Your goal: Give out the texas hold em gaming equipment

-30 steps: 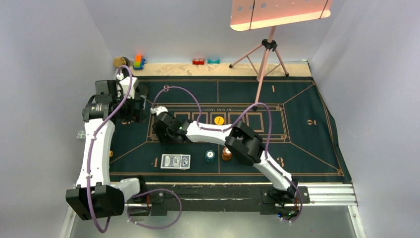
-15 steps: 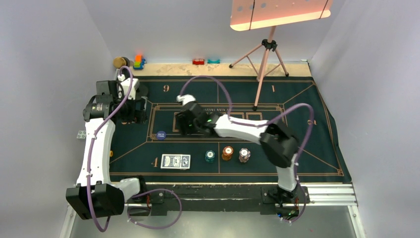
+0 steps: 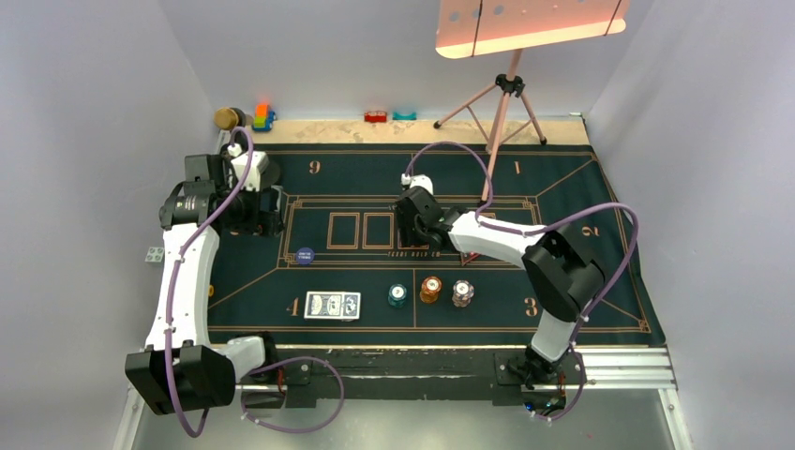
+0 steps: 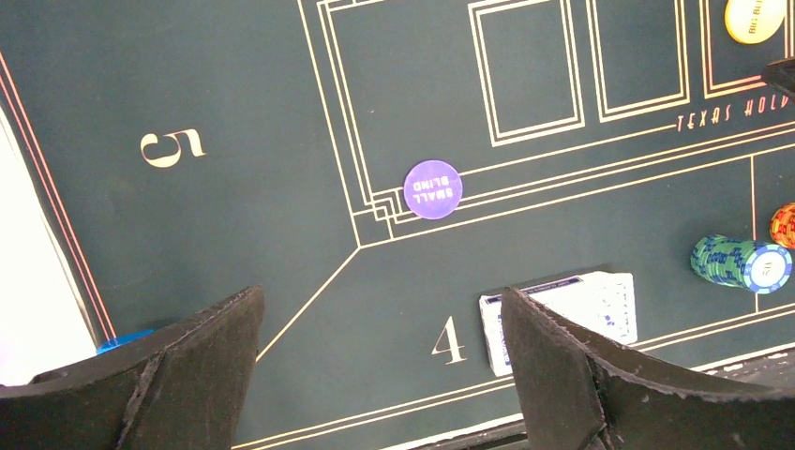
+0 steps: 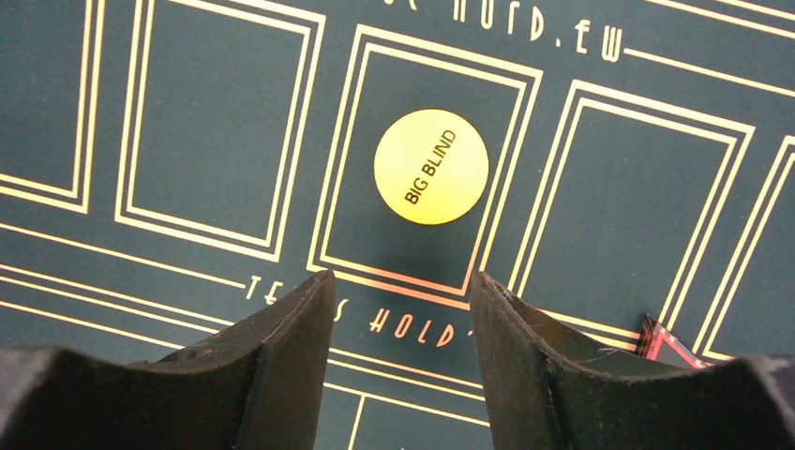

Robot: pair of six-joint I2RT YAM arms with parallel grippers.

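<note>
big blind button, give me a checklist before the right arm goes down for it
1. right gripper open and empty: ok
2. big blind button flat and uncovered inside a card box on the mat: ok
3. button in line with the gap between the fingers: ok, slightly off centre
4. fingertip height above the mat: cannot tell
5. red triangle marker out of the fingers' way: not ok, it shows right at one finger's outer edge
6. left gripper open, empty, off by the small blind button: ok
</note>
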